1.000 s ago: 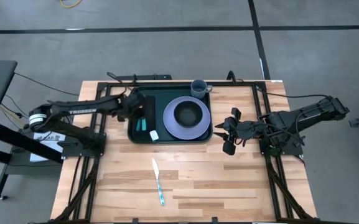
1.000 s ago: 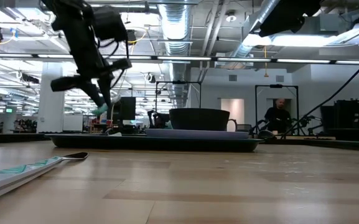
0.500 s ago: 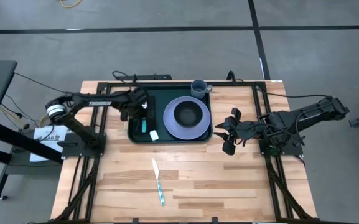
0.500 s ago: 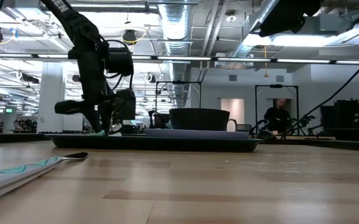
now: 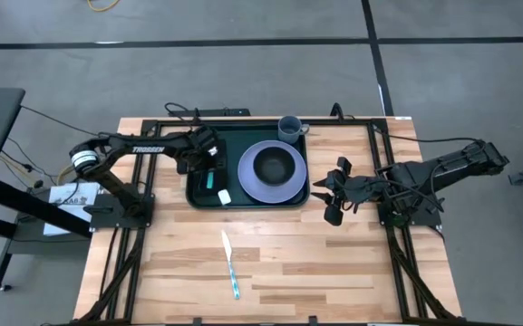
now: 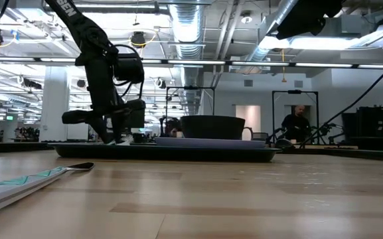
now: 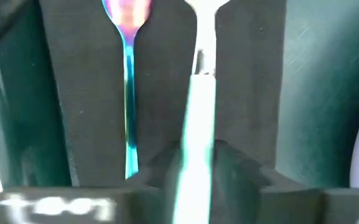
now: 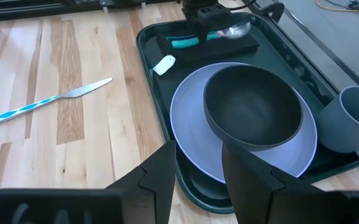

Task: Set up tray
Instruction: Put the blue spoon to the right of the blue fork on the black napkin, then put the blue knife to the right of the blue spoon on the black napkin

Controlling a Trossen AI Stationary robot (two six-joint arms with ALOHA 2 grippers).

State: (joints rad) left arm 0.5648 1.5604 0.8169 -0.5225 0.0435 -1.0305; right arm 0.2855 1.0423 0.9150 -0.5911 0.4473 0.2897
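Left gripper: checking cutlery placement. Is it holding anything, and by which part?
The left gripper seems to grip a pale utensil by its handle end, above the black napkin.

Dark green tray (image 5: 234, 201), lavender plate (image 5: 247, 177), black bowl (image 5: 276, 165).

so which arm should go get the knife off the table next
Probably the right. Its gripper hangs free beside the tray, fingers open, with the knife in its wrist view. The left gripper is down over the napkin, busy with a utensil.
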